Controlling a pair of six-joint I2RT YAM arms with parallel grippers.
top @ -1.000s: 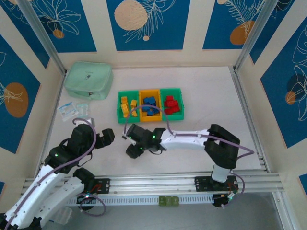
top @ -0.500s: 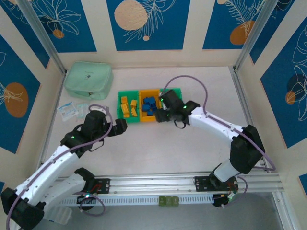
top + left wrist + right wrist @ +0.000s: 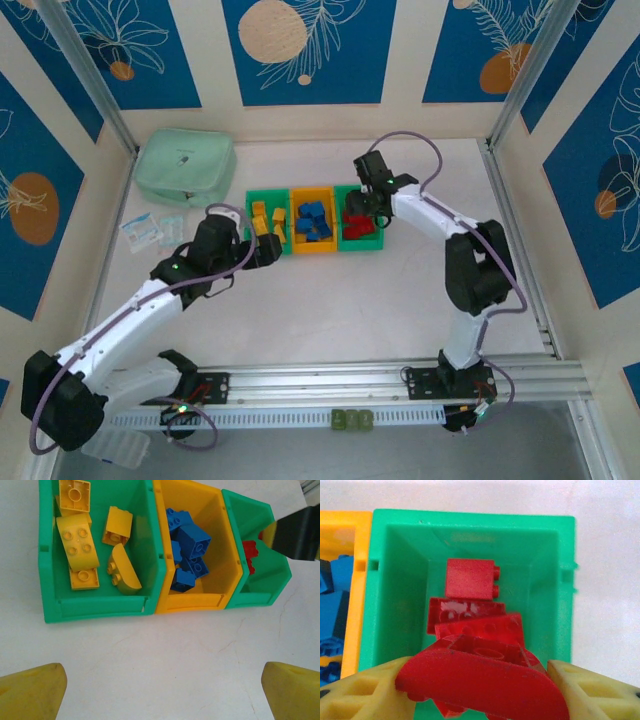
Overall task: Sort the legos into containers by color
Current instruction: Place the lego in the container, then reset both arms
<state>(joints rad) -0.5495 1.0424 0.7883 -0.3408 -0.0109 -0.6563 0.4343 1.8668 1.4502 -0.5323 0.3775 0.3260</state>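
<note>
here right gripper [image 3: 480, 692] pinches a curved red lego [image 3: 470, 672] over the green bin [image 3: 390, 580], half hiding red bricks [image 3: 470, 577] beneath; left gripper [image 3: 162, 687] gapes empty before the bins [image 3: 100, 607]; mint pouch [image 3: 185, 168] well apart.

Glossy plastic legos [image 3: 470, 577] lie in smooth plastic containers [image 3: 100, 607] on a matt table [image 3: 165, 650].

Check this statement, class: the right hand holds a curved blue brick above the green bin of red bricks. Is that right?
No. The curved brick is red, not blue; the right wrist view shows it. The right hand does hold it above the green bin of red bricks.
</note>
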